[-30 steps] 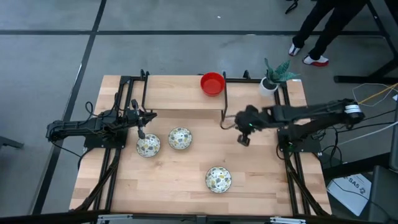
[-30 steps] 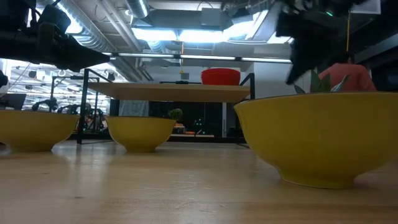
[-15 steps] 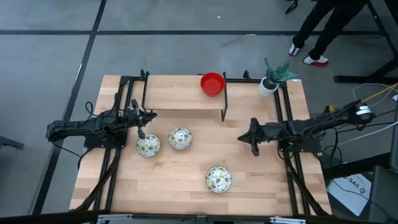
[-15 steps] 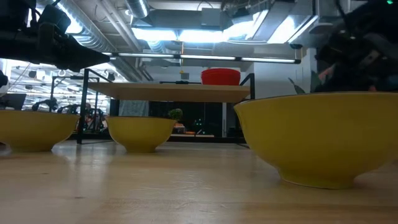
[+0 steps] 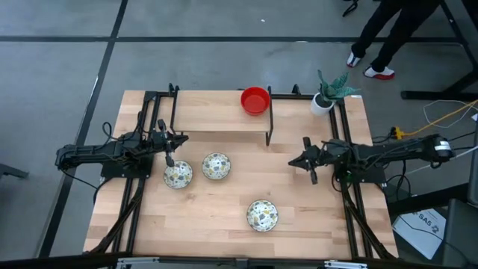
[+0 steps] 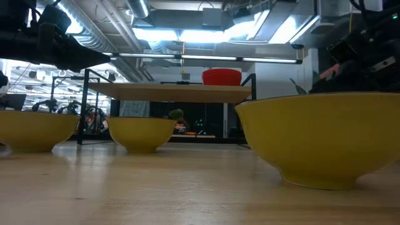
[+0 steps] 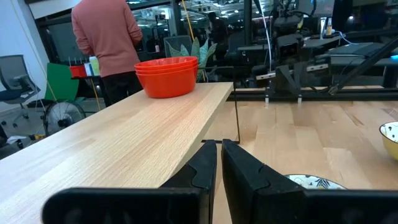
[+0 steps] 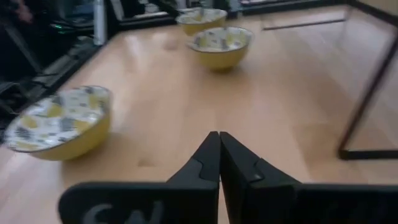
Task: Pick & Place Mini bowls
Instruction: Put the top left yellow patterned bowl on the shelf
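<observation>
A stack of red mini bowls [image 5: 255, 100] stands on the raised wooden shelf [image 5: 216, 119] at the table's far side; the left wrist view shows the stack [image 7: 166, 74] too. Three patterned white bowls rest on the tabletop: one [image 5: 178, 175] by my left gripper, one [image 5: 216, 166] beside it, one [image 5: 262, 215] nearer the front edge. My left gripper [image 5: 171, 160] hovers shut well above the table, by the shelf's left front corner. My right gripper [image 5: 295, 162] is shut [image 8: 219, 138] over bare table right of centre, pointing toward the bowls [image 8: 59, 121].
The shelf's black metal legs [image 5: 269, 123] stand between the arms. A white pot with a green plant [image 5: 326, 97] sits at the far right corner. A person stands beyond the table [image 5: 388, 33]. Bare wood lies around the front bowl.
My right arm has drawn back toward the table's right edge and come lower, and its gripper has shifted a little to the right with it. The left arm and all bowls have stayed put.
</observation>
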{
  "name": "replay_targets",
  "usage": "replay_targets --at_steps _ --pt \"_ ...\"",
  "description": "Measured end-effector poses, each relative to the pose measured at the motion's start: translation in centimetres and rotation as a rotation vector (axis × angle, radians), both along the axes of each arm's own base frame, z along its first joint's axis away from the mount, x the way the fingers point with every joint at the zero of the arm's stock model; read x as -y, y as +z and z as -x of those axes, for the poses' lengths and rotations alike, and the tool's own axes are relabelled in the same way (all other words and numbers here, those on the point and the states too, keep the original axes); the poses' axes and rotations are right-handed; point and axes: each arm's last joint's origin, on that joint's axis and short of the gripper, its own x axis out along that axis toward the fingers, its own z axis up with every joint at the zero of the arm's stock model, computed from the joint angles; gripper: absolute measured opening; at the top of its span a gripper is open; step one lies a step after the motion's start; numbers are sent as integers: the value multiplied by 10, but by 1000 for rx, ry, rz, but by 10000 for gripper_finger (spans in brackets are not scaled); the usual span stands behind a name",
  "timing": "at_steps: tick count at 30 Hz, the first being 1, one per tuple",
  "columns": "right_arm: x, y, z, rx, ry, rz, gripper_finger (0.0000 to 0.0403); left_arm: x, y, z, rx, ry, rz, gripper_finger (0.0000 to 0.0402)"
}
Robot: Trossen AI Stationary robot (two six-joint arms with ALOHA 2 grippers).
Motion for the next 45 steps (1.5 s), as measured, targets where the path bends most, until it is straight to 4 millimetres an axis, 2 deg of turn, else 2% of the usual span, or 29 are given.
replay_targets --at_steps 6,16,21,40,45 --pt "14 -4 5 -54 -104 18 7 0 0 0 8 -1 17 20" --pt "24 -6 15 -89 -330 65 6 2 3 -1 131 -75 294 20" --pt "24 -4 19 -75 -341 79 12 3 3 -1 161 -125 434 20" --pt "24 -2 19 -54 -358 18 14 4 5 -1 171 -158 398 20" --pt "24 -2 19 -54 -358 17 14 9 6 -2 129 -302 323 20"
